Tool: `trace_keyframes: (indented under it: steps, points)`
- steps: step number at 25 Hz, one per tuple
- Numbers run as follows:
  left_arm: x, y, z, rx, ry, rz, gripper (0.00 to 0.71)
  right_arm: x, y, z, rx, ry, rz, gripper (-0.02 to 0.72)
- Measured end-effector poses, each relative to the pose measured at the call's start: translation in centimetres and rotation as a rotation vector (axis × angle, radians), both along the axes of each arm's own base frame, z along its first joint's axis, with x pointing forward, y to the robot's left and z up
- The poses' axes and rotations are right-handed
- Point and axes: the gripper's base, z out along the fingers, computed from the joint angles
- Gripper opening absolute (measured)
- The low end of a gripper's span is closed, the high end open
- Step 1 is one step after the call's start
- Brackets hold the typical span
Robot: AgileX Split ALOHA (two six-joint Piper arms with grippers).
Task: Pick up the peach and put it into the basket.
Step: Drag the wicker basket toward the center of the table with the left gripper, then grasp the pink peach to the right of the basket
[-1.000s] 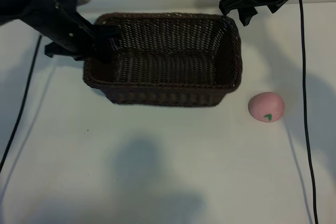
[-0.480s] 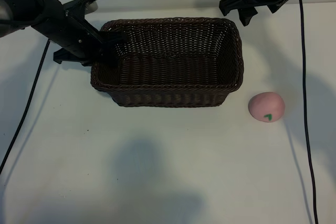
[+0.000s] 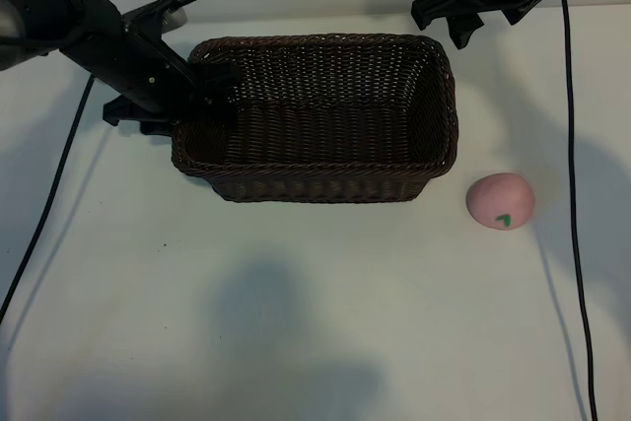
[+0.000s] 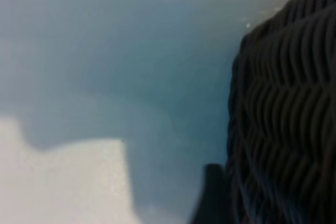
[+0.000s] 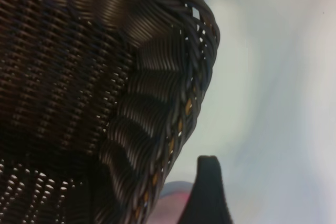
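Your basket (image 3: 315,115) has shifted slightly right since earlier. Left gripper (image 3: 202,96) sits at its left rim, its fingers' spread unclear; right gripper (image 3: 449,22) fingers spread, holding nothing.

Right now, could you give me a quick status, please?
Left claw at basket rim. Right claw open, above far corner. Peach on table, outside basket, nothing blocking.

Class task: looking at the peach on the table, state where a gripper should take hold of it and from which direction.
Grip the peach across its round middle, coming straight down from above. It sits alone on the table, apart from the basket, so both sides look free for fingers.
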Motion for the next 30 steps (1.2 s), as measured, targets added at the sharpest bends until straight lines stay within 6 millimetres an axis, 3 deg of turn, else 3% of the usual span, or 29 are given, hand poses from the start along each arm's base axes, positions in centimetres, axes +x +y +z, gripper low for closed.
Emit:
trace_keyframes:
  steps: [2,4,17,30]
  points:
    - [-0.1,0.0,1.2,-0.004,-0.026,0.0,0.649,0.0,0.0,0.0,0.0,0.0,0.0,0.566]
    - [-0.3,0.1,2.7,-0.007,-0.059,0.003,0.669,0.0,0.0,0.0,0.0,0.0,0.0,0.566]
    - [-3.4,1.3,11.8,0.055,-0.217,0.005,0.638,0.0,0.1,0.0,0.007,0.003,0.0,0.566]
    - [-3.8,1.2,12.3,0.044,-0.211,0.003,0.575,0.2,-0.5,0.0,0.036,0.013,-0.06,0.566]
